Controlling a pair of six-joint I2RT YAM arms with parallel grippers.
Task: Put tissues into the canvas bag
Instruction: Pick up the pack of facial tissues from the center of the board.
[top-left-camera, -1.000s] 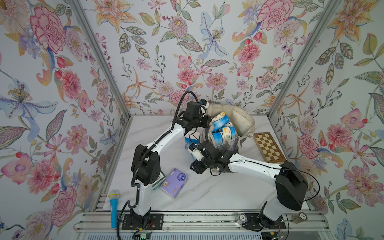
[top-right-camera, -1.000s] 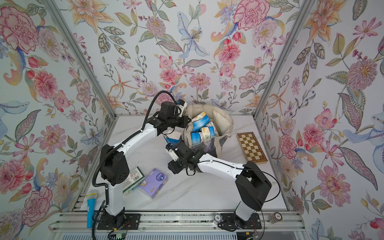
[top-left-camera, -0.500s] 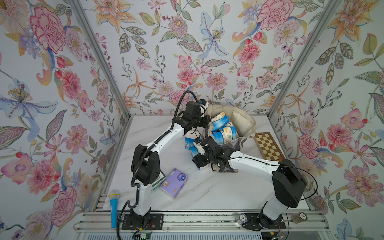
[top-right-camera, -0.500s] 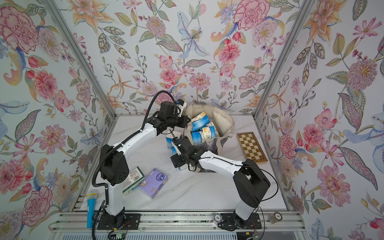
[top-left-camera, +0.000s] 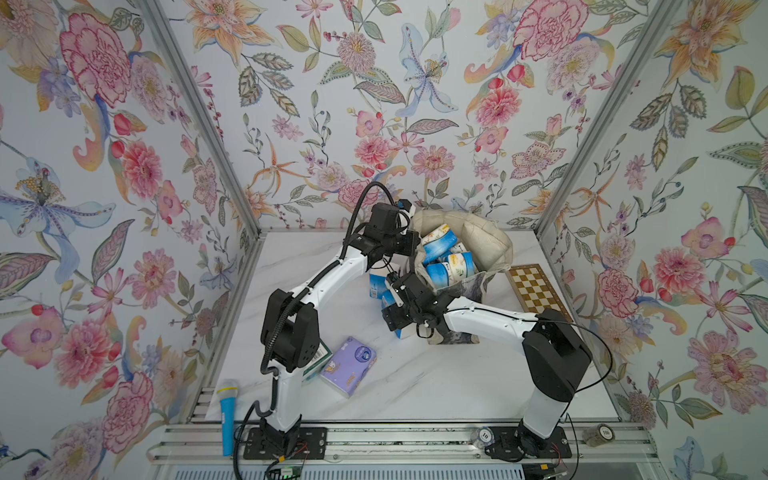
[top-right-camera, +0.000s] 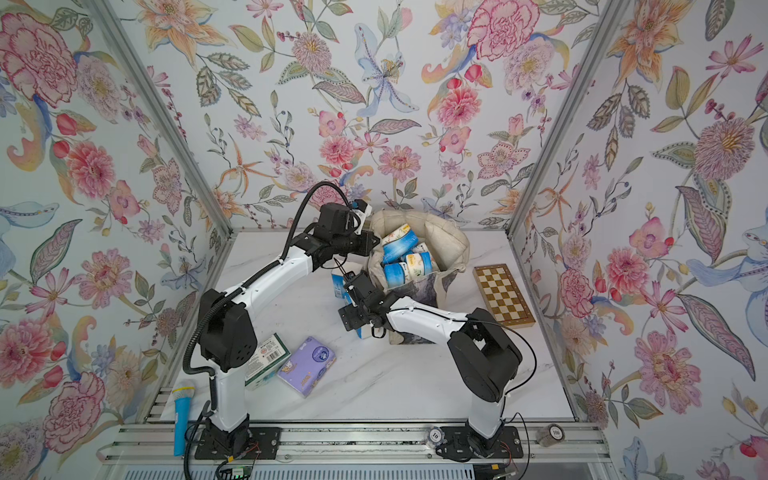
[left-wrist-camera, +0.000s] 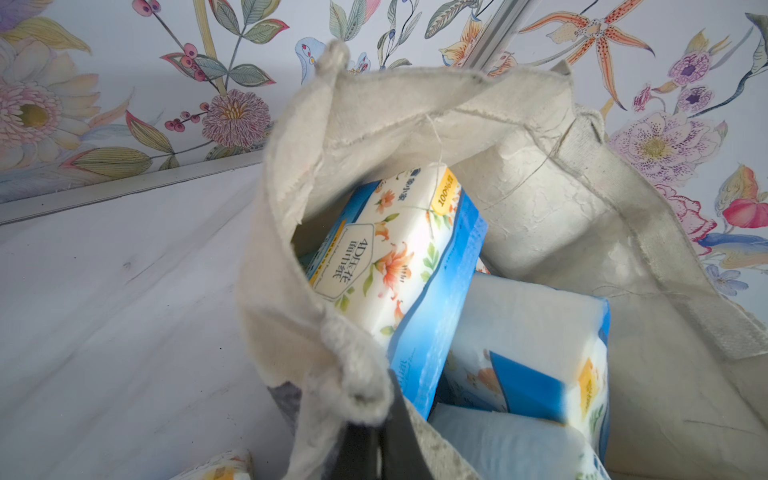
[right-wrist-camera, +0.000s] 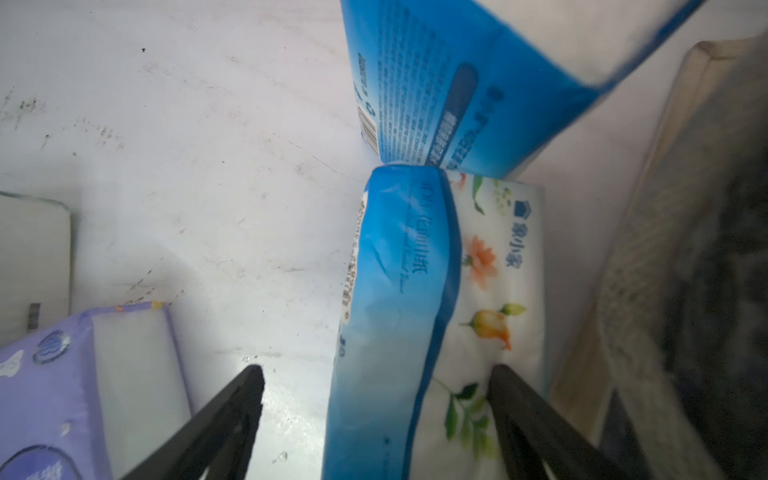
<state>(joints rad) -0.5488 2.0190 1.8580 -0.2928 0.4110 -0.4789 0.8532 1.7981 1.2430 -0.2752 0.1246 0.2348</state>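
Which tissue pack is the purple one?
The lilac pack lying flat on the table, beside the green-white pack. The other packs are blue and white.

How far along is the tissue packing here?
Done: several blue-and-white tissue packs sit inside the cream canvas bag. In hand: the left claw pinches the bag's rim; the open right claw straddles one blue-and-white pack beside the bag, ungripped. Left: that pack, another blue pack next to it, the lilac pack and the green-white pack.
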